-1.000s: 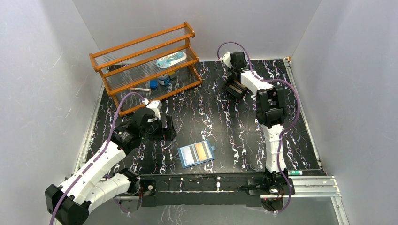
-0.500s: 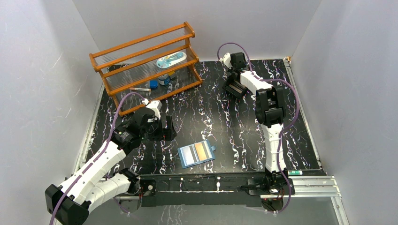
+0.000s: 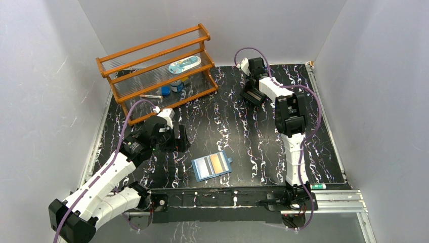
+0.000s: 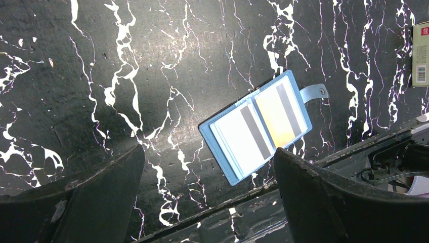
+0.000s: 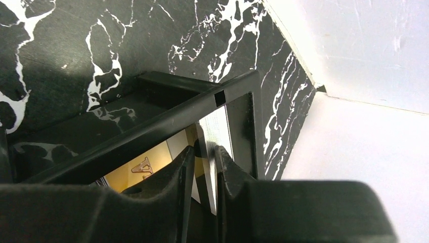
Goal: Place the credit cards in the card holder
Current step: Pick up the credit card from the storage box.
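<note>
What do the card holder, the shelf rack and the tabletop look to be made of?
Card holder: matte blue cover with a flexible snap tab, probably faux leather or vinyl.
Shelf rack: glossy orange-brown frame, likely varnished wood. The shelves look like clear ribbed plastic or glass.
Tabletop: black with white veins, a marble look with slight sheen, possibly only a printed sheet.
</note>
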Motion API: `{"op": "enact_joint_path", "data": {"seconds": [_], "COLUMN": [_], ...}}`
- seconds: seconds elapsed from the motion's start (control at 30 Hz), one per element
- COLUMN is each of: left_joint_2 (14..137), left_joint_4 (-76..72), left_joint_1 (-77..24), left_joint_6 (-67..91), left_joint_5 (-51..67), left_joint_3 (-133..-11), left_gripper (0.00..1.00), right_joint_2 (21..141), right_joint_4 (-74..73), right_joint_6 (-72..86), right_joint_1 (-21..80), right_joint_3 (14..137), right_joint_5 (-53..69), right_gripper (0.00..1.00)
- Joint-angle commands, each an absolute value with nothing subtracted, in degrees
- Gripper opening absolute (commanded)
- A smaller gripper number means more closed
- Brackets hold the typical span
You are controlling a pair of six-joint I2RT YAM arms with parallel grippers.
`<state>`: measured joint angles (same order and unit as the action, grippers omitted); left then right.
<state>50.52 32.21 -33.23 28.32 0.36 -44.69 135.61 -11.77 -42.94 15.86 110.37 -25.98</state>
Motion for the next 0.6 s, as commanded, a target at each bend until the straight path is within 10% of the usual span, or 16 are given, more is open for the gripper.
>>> {"op": "enact_joint_path", "data": {"seconds": [0.0, 0.57], "left_joint_2": [49.96, 49.92], "left_joint_4": [33.01, 32.96], "left_joint_1": [-33.32, -33.37], "left_joint_6": [27.95, 28.04], "left_joint_5": [-0.4, -0.4], "left_joint_3": [-44.97, -45.0], "left_gripper": [0.99, 0.99], "right_joint_2": [135.52, 131.78], "right_joint_4": [-7.39, -6.94], "right_joint_6": [-44.52, -44.56], "right_joint_1": [15.35, 15.34], "right_joint_3": [112.48, 112.18], "right_joint_5": [-29.5, -29.87], "right_gripper": [0.26, 0.21]}}
